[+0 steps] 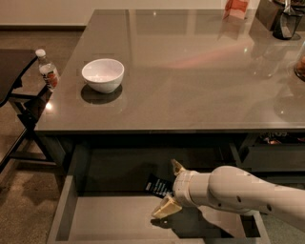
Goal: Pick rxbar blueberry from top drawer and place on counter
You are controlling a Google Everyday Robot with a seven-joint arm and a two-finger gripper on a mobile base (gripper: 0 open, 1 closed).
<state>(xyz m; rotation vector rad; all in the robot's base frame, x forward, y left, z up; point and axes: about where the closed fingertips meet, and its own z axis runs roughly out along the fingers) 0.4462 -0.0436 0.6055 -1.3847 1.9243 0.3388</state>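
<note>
The top drawer [71, 209] is pulled open below the counter [190, 71], showing a pale grey floor. The rxbar blueberry [158, 186], a dark bar with light print, lies near the middle of the drawer in front of the counter edge. My gripper [169, 188] reaches into the drawer from the right on a white arm. Its two tan fingers [166, 208] are spread open, one above the bar and one below it. The bar sits between them, its end close to the palm.
A white bowl [103, 75] stands on the counter's left part. A small water bottle [48, 70] stands on a dark side table at the left. A red packet [235, 8] and a dark appliance [286, 21] sit at the counter's far right. Narrower dark drawers [271, 152] are at the right.
</note>
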